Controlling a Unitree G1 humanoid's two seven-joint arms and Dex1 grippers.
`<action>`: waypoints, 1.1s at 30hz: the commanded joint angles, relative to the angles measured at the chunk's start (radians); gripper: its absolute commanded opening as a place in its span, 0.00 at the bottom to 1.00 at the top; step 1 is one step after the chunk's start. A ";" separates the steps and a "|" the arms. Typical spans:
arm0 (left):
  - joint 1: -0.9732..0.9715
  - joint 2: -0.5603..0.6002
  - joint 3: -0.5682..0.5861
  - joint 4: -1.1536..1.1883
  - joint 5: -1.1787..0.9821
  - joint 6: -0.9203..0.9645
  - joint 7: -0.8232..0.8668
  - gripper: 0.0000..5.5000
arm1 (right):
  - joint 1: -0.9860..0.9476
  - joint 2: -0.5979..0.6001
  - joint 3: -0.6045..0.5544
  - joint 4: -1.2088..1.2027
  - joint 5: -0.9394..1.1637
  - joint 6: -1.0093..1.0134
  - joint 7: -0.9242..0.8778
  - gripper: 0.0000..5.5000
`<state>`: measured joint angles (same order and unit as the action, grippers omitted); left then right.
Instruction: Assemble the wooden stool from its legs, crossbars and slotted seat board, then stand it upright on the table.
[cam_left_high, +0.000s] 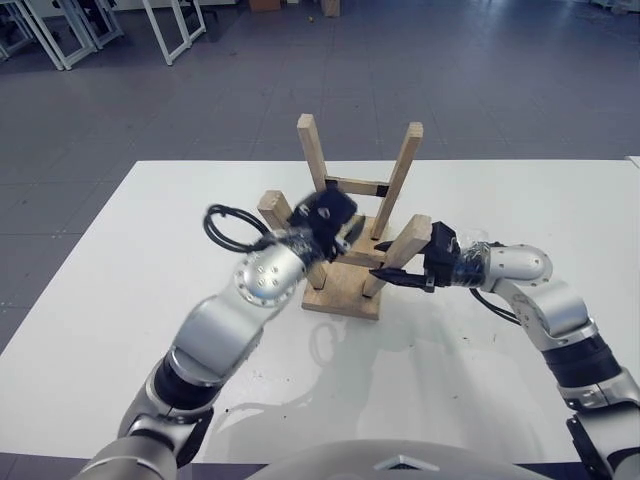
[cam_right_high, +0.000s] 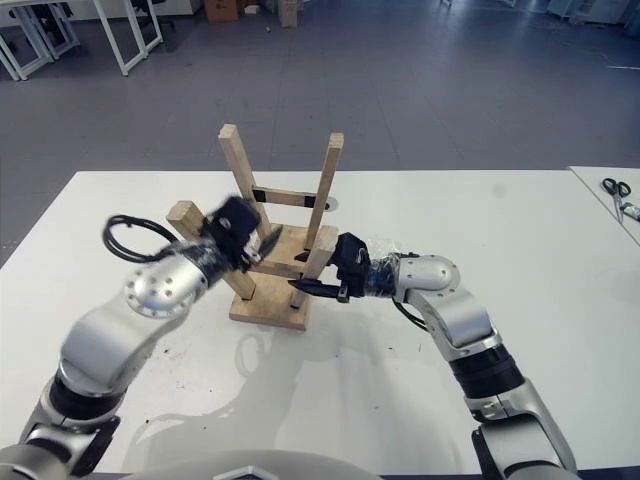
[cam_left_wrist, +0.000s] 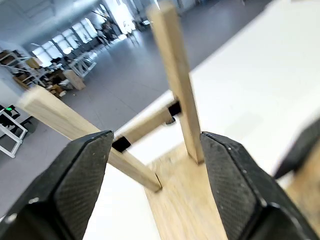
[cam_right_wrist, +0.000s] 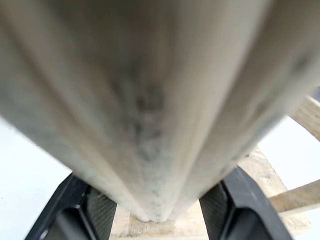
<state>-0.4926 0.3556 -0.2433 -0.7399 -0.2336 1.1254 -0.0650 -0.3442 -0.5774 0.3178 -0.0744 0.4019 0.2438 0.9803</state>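
Left gripper (cam_left_high: 325, 214) hovers, jaws wide, by the upturned stool (cam_left_high: 345, 292). Right gripper (cam_left_high: 402, 272) clamps a leg (cam_left_high: 408, 238) — probably seating it.

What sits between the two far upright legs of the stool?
A wooden crossbar spans the gap, joining the two legs partway up; the left eye view shows it.

Grey floor (cam_left_high: 480, 80); white metal frames (cam_left_high: 170, 25) far left; cardboard box (cam_right_high: 222, 10) far; scissors (cam_right_high: 612, 186) on side table (cam_right_high: 590, 180) right.
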 joint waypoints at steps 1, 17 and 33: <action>-0.168 -0.192 0.205 -0.055 -0.105 0.162 -0.004 0.58 | 0.169 -0.064 0.185 0.214 -0.199 0.244 -0.058 0.37; 0.184 -0.023 0.420 0.306 0.106 -0.135 0.015 0.58 | 0.151 -0.074 0.152 0.129 -0.124 0.188 -0.005 0.37; 0.370 0.029 0.322 0.507 0.145 -0.343 -0.084 0.58 | 0.078 -0.094 0.138 0.103 -0.066 0.145 0.109 0.37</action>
<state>-0.1505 0.3260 0.0085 -0.3540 -0.1333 0.8484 -0.1642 -0.3596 -0.6051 0.3454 -0.0646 0.4068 0.2438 0.9900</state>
